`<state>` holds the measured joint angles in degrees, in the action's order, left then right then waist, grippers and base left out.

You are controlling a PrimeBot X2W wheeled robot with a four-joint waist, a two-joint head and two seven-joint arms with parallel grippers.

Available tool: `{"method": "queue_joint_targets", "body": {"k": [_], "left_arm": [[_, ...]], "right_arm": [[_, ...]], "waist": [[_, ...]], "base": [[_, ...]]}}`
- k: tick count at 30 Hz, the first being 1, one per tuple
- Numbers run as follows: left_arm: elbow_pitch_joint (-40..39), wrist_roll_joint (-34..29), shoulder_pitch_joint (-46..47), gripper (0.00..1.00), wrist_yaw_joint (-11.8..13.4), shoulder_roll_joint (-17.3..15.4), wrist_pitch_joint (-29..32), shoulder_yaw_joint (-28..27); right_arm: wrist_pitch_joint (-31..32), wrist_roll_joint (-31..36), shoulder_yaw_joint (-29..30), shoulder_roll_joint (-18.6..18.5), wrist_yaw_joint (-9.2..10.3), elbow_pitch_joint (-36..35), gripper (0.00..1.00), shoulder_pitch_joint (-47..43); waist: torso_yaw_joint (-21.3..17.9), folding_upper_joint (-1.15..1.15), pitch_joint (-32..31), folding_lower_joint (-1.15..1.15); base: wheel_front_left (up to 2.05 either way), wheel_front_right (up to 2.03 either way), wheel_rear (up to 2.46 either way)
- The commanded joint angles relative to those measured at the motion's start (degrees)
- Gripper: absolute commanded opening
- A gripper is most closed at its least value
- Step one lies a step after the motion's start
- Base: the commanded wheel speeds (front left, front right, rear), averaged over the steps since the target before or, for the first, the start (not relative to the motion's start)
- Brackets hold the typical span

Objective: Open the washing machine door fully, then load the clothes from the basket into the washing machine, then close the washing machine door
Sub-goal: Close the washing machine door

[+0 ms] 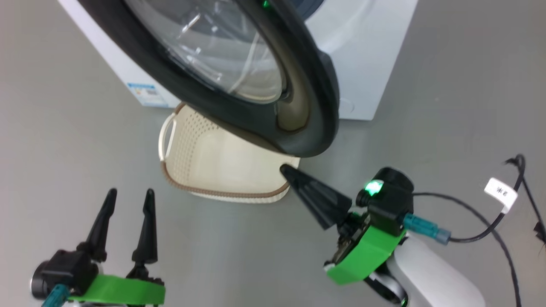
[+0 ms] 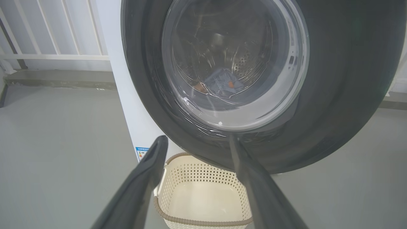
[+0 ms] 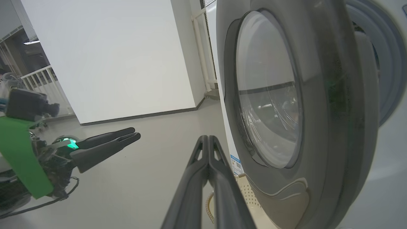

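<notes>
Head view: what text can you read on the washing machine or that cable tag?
Blue label sticker on the washing machine: print too small to read.
White tag on the black cable: dark marks, too blurred to read.
No text is legible.

The basket sits before the washing machine, beneath its swung-out door (clothes lie inside the drum).
</notes>
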<state>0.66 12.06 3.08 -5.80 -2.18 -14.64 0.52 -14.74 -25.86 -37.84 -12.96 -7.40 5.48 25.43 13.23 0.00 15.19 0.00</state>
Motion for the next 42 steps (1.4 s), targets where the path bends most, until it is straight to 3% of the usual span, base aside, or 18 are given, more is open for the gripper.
{"method": "queue_joint_targets", "body": {"k": [1,20,30,42], "left_arm": [[-1.3,0.7,2.2,1.0,0.5,-0.7,-0.4,-1.4],[-1.2,2.9,7.2,1.0,0.5,-0.7,-0.4,1.3],[-1.6,3.9,9.8,1.0,1.0,-0.7,-0.4,3.6],[-1.5,5.0,14.2,1.0,1.0,-0.7,-0.4,5.7]], "right_arm": [[-0.3,0.7,0.1,0.6,-0.09,-1.0,0.0,1.0],[-0.3,4.2,10.5,1.8,-0.09,1.8,0.0,8.6],[-0.3,6.4,16.5,2.5,-0.09,3.3,0.0,16.2],[-0.3,8.7,20.7,1.5,-0.09,9.8,0.0,29.1]], "waist": [[1.9,0.0,2.5,0.0],[4.0,0.0,9.9,0.0],[4.0,0.0,14.0,0.0],[5.3,0.0,19.3,0.0]], "base": [[0.0,0.0,0.0],[0.0,0.0,0.0],[0.0,0.0,0.0],[0.0,0.0,0.0]]}}
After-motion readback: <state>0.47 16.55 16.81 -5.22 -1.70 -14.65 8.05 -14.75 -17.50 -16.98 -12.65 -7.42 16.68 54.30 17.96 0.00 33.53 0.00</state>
